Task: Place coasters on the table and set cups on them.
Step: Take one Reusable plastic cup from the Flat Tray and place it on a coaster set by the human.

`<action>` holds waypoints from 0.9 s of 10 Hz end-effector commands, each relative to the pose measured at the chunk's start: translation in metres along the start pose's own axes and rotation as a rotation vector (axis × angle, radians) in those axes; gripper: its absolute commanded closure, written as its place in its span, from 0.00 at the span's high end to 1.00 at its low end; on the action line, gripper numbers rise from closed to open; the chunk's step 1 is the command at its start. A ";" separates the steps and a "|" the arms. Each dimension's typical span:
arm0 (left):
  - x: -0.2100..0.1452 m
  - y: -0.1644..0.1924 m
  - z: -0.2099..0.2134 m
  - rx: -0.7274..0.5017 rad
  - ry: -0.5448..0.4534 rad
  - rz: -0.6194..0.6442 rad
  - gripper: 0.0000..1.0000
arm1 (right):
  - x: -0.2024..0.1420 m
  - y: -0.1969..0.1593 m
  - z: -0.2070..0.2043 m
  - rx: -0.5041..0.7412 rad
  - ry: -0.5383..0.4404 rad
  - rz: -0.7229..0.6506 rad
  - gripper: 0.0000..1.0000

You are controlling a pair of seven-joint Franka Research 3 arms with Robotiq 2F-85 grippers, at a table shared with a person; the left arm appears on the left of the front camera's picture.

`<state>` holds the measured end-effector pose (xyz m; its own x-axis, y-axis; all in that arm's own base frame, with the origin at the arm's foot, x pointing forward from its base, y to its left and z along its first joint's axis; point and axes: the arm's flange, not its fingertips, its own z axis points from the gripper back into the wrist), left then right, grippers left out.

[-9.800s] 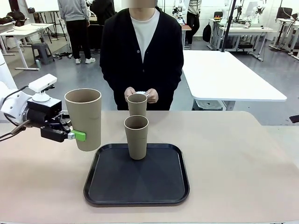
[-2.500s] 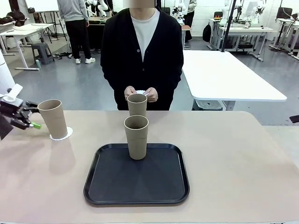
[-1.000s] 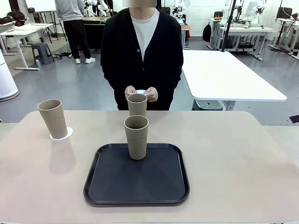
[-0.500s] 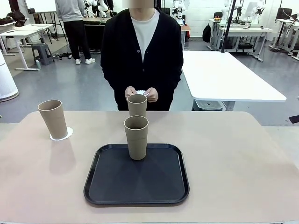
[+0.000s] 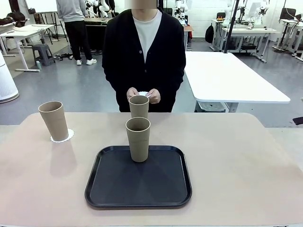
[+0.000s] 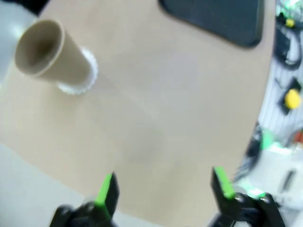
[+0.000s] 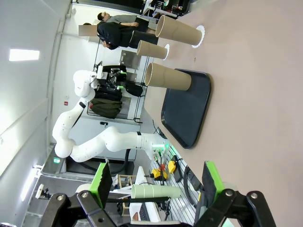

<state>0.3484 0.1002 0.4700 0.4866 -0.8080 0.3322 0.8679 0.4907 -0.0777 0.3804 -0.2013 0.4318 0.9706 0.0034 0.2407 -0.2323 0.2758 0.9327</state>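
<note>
Your left gripper [image 6: 163,182] and right gripper [image 7: 156,182]: jaws spread, nothing held. One cup [image 5: 54,120] stands on a coaster [image 5: 68,136], 10 o'clock from the tray [image 5: 142,187]. Second cup [image 5: 138,138] stands on the tray at its 12 o'clock. Third cup [image 5: 138,106] stands on a coaster on the table [image 5: 236,156] beyond, also 12 o'clock.

No legible text, label, brand mark, number or sign can be read on any surface in the three views
</note>
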 end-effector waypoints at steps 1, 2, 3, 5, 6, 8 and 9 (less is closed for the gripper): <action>0.007 -0.025 -0.002 -0.077 0.125 0.345 1.00 | 0.001 0.001 0.002 0.006 0.004 0.002 1.00; 0.001 -0.035 -0.009 -0.124 0.182 0.396 1.00 | 0.001 0.001 0.002 0.006 0.004 0.002 1.00; 0.006 -0.044 -0.012 -0.193 0.159 0.412 1.00 | 0.001 0.001 0.002 0.006 0.004 0.002 1.00; -0.005 -0.017 -0.010 -0.036 0.132 0.297 1.00 | 0.001 0.001 0.002 0.006 0.004 0.002 1.00; -0.002 -0.031 -0.015 -0.105 0.175 0.381 1.00 | 0.001 0.001 0.002 0.006 0.004 0.002 1.00; -0.033 0.013 0.012 -0.590 -0.200 0.544 1.00 | 0.001 0.001 0.002 0.006 0.004 0.002 1.00; -0.057 0.032 0.016 -0.734 -0.283 0.578 1.00 | 0.001 0.001 0.002 0.006 0.004 0.002 1.00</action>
<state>0.3227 0.1328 0.4584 0.8311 -0.5030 0.2373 0.5300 0.5870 -0.6120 0.3803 -0.2017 0.4319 0.9706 0.0026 0.2409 -0.2322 0.2759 0.9327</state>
